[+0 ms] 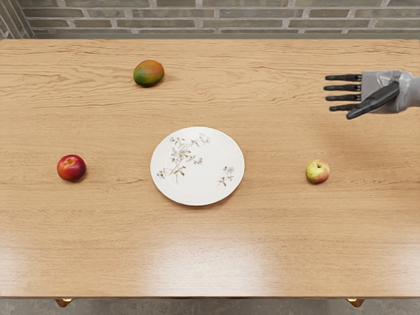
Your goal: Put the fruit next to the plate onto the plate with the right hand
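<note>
With the right hand point(369, 92) splayed, empty — could clip the apple point(317, 171) (round, rolls easily) away from the plate point(209, 194).

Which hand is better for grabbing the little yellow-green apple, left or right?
Right, probably. The right hand is open over the right side of the table, the same side of the plate as the yellow-green apple. The left arm is out of view.

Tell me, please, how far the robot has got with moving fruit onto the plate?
Nothing is done yet: the plate holds no fruit. The right hand hovers open, apart from the yellow-green apple, the fruit nearest it. Reaching, grasping and placing all remain.
</note>
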`<move>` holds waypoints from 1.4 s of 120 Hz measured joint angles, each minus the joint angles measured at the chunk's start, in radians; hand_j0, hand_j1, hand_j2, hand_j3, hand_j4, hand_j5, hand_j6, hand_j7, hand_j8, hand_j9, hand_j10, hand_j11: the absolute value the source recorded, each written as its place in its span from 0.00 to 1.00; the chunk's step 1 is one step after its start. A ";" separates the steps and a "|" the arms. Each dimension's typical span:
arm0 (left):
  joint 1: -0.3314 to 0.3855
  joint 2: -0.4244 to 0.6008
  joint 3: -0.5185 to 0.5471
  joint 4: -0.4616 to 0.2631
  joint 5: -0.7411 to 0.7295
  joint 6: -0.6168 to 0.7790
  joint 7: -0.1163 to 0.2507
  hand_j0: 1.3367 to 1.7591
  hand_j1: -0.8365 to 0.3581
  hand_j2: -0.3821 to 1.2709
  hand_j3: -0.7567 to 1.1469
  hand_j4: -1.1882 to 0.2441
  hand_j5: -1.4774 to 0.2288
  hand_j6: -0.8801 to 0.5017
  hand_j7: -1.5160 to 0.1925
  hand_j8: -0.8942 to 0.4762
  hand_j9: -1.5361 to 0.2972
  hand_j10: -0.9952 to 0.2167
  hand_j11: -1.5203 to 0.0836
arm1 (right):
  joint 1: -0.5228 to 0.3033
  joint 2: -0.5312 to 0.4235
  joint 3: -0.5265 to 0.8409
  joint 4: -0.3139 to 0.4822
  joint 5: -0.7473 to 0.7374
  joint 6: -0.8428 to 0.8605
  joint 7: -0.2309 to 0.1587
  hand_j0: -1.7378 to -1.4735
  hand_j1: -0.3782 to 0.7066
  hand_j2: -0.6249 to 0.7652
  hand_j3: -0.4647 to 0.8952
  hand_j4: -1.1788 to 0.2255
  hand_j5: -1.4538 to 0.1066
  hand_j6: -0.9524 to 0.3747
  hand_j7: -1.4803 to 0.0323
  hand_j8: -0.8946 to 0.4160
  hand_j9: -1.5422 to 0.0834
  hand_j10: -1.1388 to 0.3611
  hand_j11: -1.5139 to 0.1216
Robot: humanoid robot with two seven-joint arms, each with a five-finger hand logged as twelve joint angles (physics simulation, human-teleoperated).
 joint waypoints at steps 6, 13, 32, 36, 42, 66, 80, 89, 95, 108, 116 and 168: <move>0.000 0.000 0.000 0.000 0.000 0.000 0.000 0.76 0.99 0.23 0.40 0.83 0.87 0.64 0.89 0.65 0.84 0.82 0.95 | 0.001 -0.001 0.000 0.000 -0.003 0.000 0.000 0.30 0.03 0.45 0.34 0.84 0.93 0.72 0.98 0.68 0.95 0.76 0.93; 0.000 0.000 0.000 0.000 0.000 0.000 0.000 0.76 0.99 0.23 0.40 0.83 0.87 0.64 0.89 0.65 0.84 0.82 0.95 | 0.004 -0.002 0.000 0.000 -0.010 0.000 0.000 0.30 0.03 0.45 0.34 0.84 0.93 0.72 0.98 0.68 0.95 0.76 0.93; 0.000 0.000 0.000 0.000 0.000 0.000 0.000 0.76 0.99 0.23 0.40 0.83 0.87 0.64 0.89 0.65 0.84 0.82 0.95 | 0.046 0.079 -0.036 0.028 -0.161 0.000 0.000 0.30 0.03 0.45 0.34 0.84 0.93 0.72 0.98 0.68 0.95 0.76 0.93; 0.000 0.000 0.000 0.000 0.000 0.000 0.000 0.76 0.99 0.23 0.40 0.83 0.87 0.64 0.89 0.65 0.84 0.82 0.95 | 0.072 0.103 -0.065 0.039 -0.197 0.000 0.000 0.30 0.03 0.45 0.34 0.84 0.93 0.72 0.98 0.68 0.95 0.76 0.93; 0.000 0.000 0.000 0.000 0.000 0.000 0.000 0.76 0.99 0.23 0.40 0.83 0.87 0.64 0.89 0.65 0.84 0.82 0.95 | 0.124 0.150 -0.139 0.051 -0.253 0.000 0.000 0.30 0.03 0.45 0.34 0.84 0.93 0.72 0.98 0.68 0.95 0.76 0.93; 0.000 0.000 0.000 0.000 0.000 0.000 0.000 0.76 0.99 0.23 0.40 0.83 0.87 0.64 0.89 0.65 0.84 0.82 0.95 | 0.290 0.242 -0.342 0.189 -0.528 0.000 0.000 0.30 0.04 0.45 0.34 0.83 0.92 0.71 0.97 0.67 0.94 0.75 0.92; 0.000 0.000 0.000 0.000 0.000 0.000 0.000 0.76 0.99 0.23 0.40 0.83 0.87 0.64 0.89 0.65 0.84 0.82 0.95 | 0.337 0.213 -0.382 0.326 -0.700 -0.116 0.000 0.30 0.03 0.45 0.34 0.83 0.93 0.71 0.97 0.68 0.94 0.75 0.92; 0.000 0.000 0.000 0.000 0.000 0.000 0.000 0.76 0.99 0.23 0.40 0.83 0.87 0.64 0.89 0.65 0.84 0.82 0.95 | 0.368 0.205 -0.445 0.397 -0.773 -0.279 0.000 0.30 0.03 0.45 0.34 0.83 0.93 0.71 0.97 0.68 0.94 0.76 0.92; 0.000 0.000 0.000 0.000 0.000 0.000 0.000 0.76 0.99 0.23 0.40 0.83 0.87 0.64 0.89 0.65 0.84 0.82 0.95 | 0.382 0.209 -0.493 0.436 -0.817 -0.391 0.000 0.30 0.03 0.45 0.34 0.83 0.93 0.71 0.97 0.68 0.94 0.76 0.92; 0.000 0.000 0.000 0.000 0.000 0.000 0.000 0.76 0.99 0.23 0.40 0.83 0.87 0.64 0.89 0.65 0.84 0.82 0.95 | 0.408 0.145 -0.550 0.608 -0.862 -0.517 0.000 0.30 0.03 0.45 0.34 0.84 0.93 0.71 0.98 0.68 0.95 0.76 0.92; 0.000 0.000 0.000 0.000 0.000 0.000 0.000 0.76 0.99 0.23 0.40 0.83 0.87 0.64 0.89 0.65 0.84 0.82 0.95 | 0.421 0.068 -0.562 0.726 -0.880 -0.549 0.000 0.30 0.03 0.45 0.34 0.84 0.93 0.71 0.98 0.68 0.95 0.76 0.92; 0.000 0.000 0.000 0.000 0.000 0.000 0.000 0.76 0.99 0.23 0.40 0.83 0.87 0.64 0.89 0.65 0.84 0.82 0.95 | 0.235 -0.019 -0.590 0.914 -1.113 -0.745 0.000 0.30 0.11 0.44 0.34 0.78 0.87 0.65 0.91 0.62 0.89 0.70 0.86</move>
